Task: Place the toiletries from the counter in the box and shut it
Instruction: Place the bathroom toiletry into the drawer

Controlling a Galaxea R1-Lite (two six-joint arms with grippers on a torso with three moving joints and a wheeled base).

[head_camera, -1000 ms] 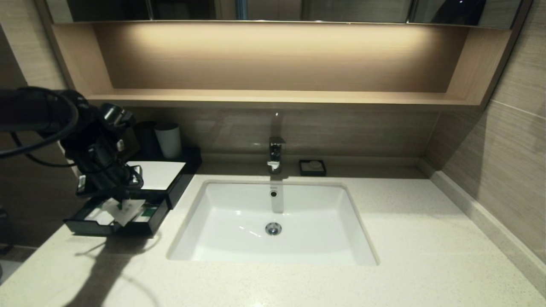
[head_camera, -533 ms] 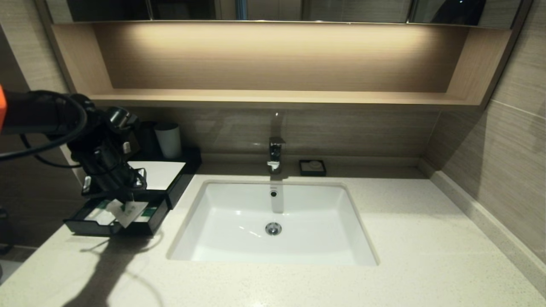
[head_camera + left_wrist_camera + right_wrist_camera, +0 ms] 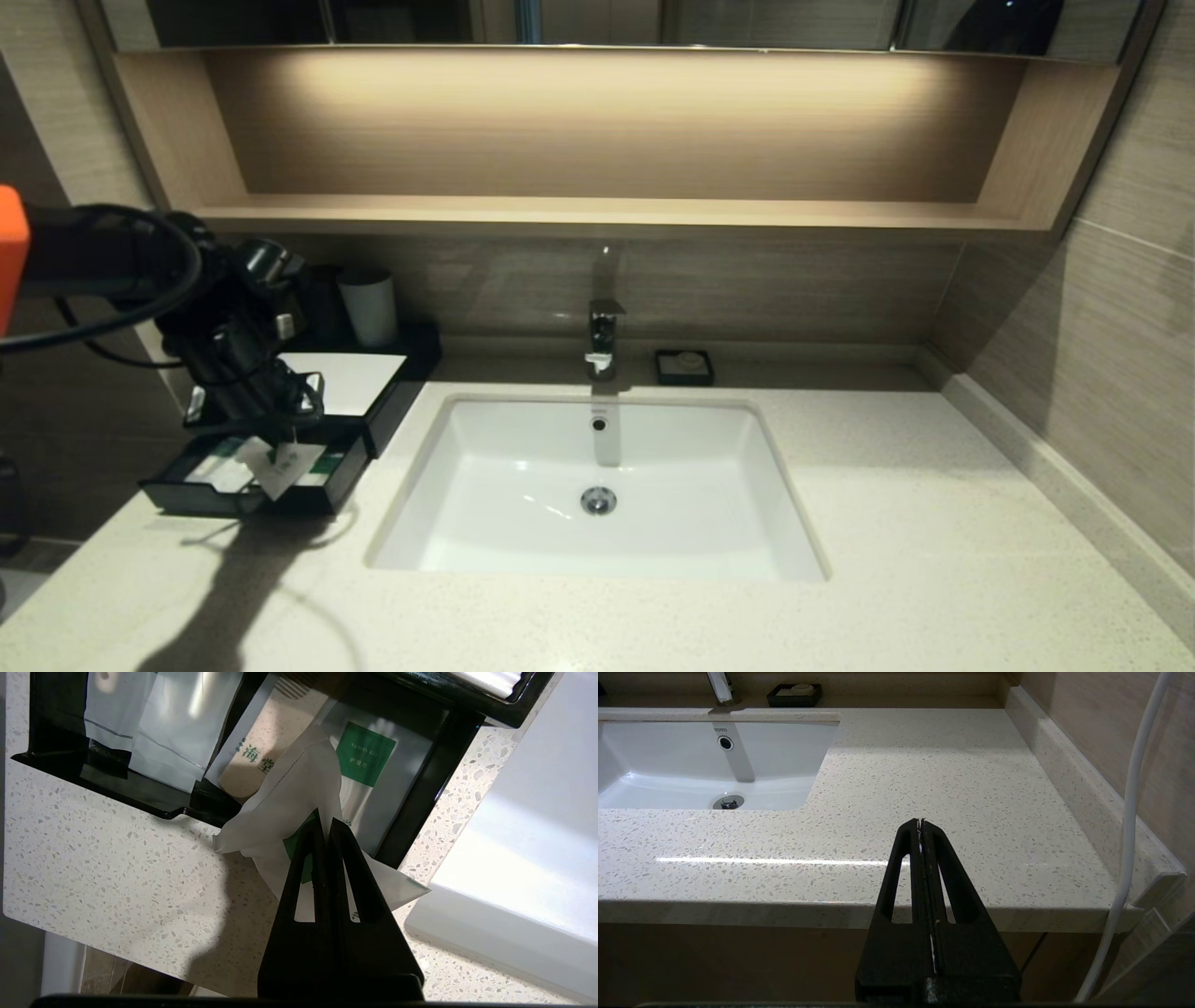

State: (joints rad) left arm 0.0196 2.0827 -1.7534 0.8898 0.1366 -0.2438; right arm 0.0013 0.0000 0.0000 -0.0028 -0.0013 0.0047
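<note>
The left pincer (image 3: 326, 823) pinches the small flat white sachet (image 3: 289, 798) directly over the black box's open drawer (image 3: 245, 471).

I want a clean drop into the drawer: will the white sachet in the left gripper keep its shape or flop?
Probably flop: the sachet creases and folds where the left gripper pinches it. It looks thin and light, so it may snag on the drawer rim it overhangs, beside the vanity kit packet.

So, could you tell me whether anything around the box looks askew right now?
Yes: the white sachet, pinched in the left tool, is crumpled and hangs over the open drawer's front rim rather than lying flat inside. The box is not yet closed. The right tool is parked, shut.
</note>
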